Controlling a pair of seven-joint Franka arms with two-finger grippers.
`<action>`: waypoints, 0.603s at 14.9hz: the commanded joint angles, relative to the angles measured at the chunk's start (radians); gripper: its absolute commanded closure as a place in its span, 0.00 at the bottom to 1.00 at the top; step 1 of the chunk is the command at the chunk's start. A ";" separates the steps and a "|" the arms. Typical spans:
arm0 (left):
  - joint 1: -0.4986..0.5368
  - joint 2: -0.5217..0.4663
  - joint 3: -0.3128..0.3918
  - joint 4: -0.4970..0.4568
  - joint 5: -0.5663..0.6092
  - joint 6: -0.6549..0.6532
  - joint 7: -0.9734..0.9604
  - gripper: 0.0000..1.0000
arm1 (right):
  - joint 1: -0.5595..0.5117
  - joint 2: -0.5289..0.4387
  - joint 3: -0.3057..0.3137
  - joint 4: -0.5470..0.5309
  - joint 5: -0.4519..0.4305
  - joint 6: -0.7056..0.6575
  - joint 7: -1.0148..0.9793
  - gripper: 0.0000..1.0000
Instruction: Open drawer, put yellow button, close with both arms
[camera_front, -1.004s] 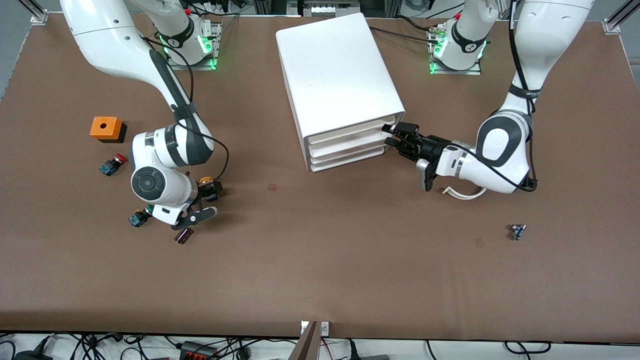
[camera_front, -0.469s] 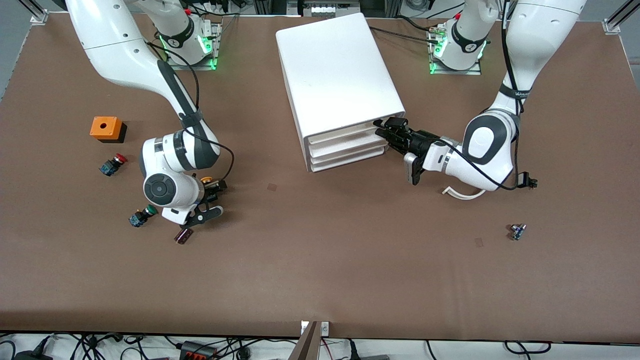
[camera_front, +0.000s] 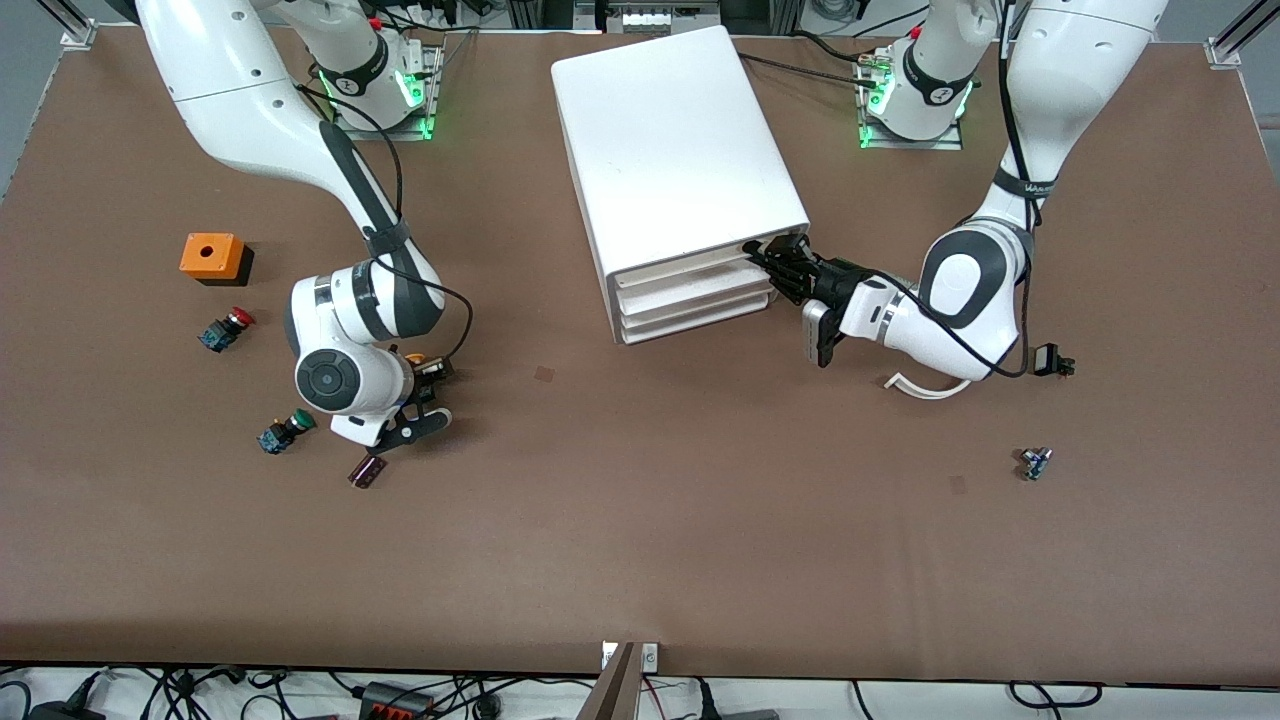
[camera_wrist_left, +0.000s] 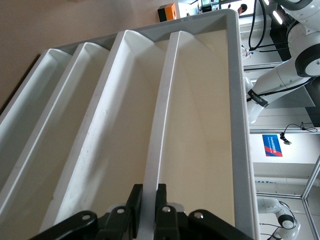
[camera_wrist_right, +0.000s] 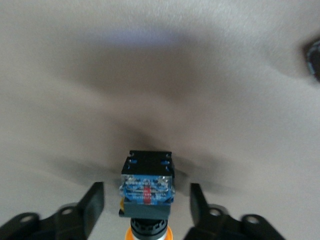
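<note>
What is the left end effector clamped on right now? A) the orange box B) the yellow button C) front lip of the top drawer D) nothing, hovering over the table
C: in the left wrist view the left end effector has its fingers pinched on the thin front lip of the top drawer of the white cabinet.

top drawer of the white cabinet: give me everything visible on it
The uppermost shallow white plastic tray drawer sits in the big white boxy cabinet, above two alike drawers. It looks smooth and glossy, with a thin raised front lip. It looks pushed in, level with the others. The left gripper is shut on that lip at the end toward the left arm. Its inside is partly visible.
</note>
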 joint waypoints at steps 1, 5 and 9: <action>0.016 0.060 0.022 0.073 -0.002 0.018 -0.010 0.98 | -0.002 0.001 0.004 0.001 0.008 -0.017 0.000 0.66; 0.059 0.185 0.028 0.266 0.064 0.018 -0.021 0.98 | -0.001 -0.011 0.004 0.016 0.008 -0.026 -0.007 1.00; 0.072 0.258 0.034 0.369 0.081 0.019 -0.027 0.97 | -0.002 -0.031 0.002 0.149 0.026 -0.104 -0.012 1.00</action>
